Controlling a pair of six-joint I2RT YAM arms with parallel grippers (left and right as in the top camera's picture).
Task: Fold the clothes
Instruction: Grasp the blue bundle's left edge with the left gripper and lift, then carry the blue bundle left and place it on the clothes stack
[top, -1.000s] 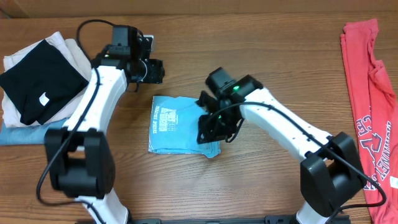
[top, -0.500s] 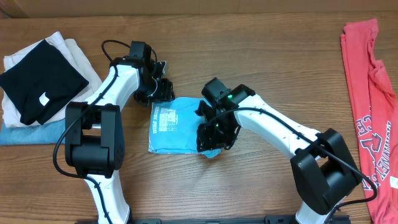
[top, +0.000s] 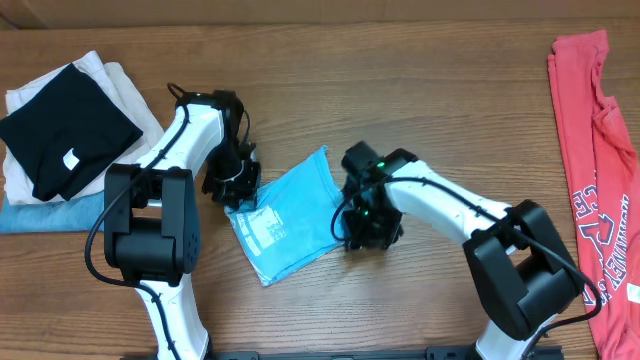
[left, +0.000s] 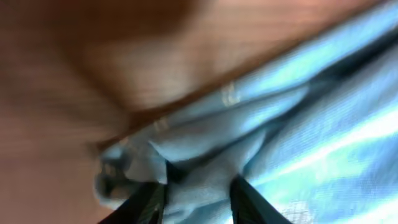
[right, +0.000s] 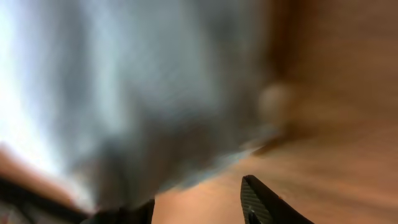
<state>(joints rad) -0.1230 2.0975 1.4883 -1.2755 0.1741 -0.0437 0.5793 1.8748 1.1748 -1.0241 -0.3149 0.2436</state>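
A light blue folded shirt (top: 290, 215) lies askew on the wooden table (top: 450, 90), its printed label facing up. My left gripper (top: 236, 190) is at the shirt's left corner. In the left wrist view its jaws (left: 199, 193) are part open over a bunched fold of the blue shirt (left: 298, 124). My right gripper (top: 366, 232) is low at the shirt's right edge. In the blurred right wrist view its fingers (right: 193, 205) are open with bare wood between them, and the shirt's edge (right: 124, 93) lies over the left finger.
A stack of folded clothes with a black shirt (top: 62, 128) on top sits at the far left. A red shirt (top: 595, 150) lies spread along the right edge.
The blue shirt has turned and slid down a little. My left gripper came down onto its left corner and is still part open over it. My right gripper shifted right to the shirt's edge.
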